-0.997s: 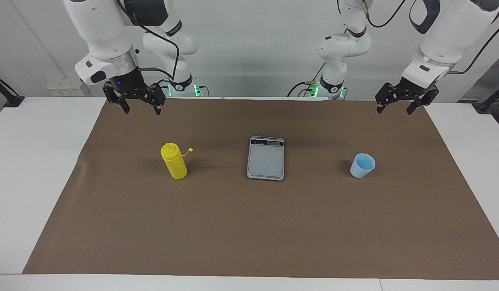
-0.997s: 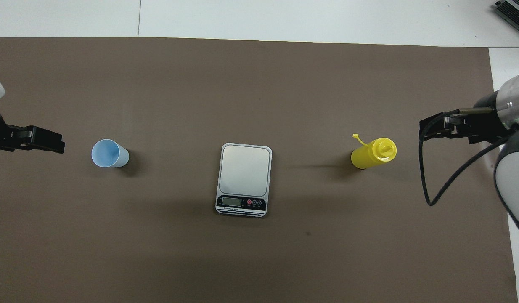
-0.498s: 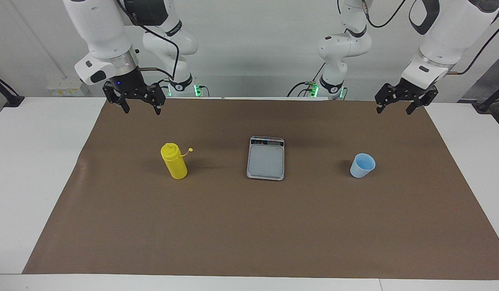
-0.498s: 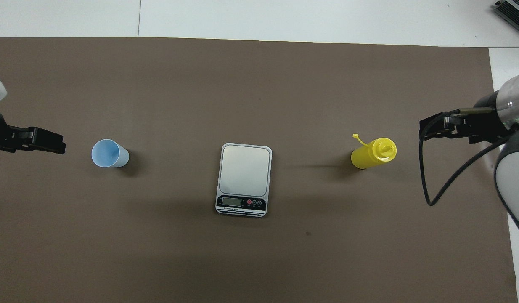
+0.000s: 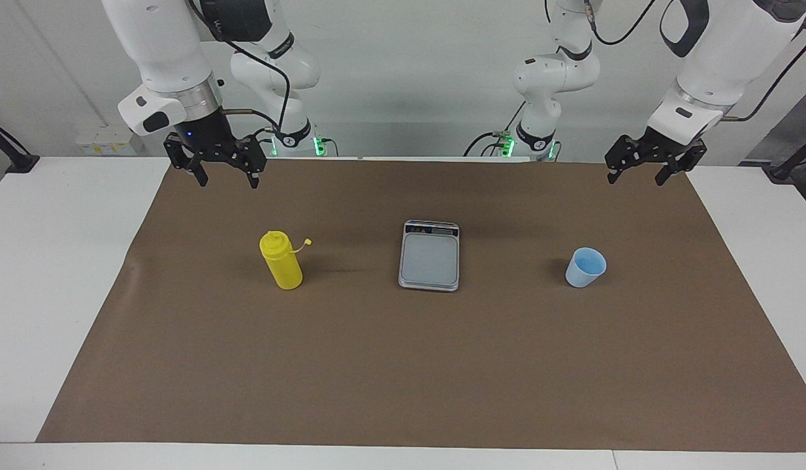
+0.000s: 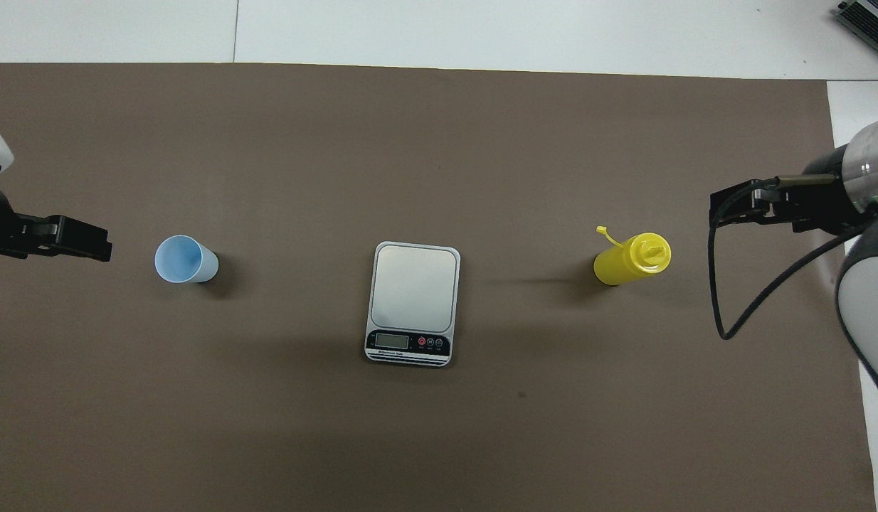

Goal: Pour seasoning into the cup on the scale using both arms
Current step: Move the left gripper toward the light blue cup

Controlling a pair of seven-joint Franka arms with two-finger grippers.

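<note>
The yellow seasoning bottle stands upright on the brown mat toward the right arm's end, its cap strap hanging open. The light blue cup stands upright on the mat toward the left arm's end. The silver scale lies between them with a bare plate, its display strip at the end nearer to the robots. My right gripper hangs open and empty in the air beside the bottle. My left gripper hangs open and empty in the air beside the cup.
The brown mat covers most of the white table. A black cable loops down from the right arm's wrist.
My right gripper has barely moved, still over the mat. The left gripper, bottle, cup and scale have stayed put.
</note>
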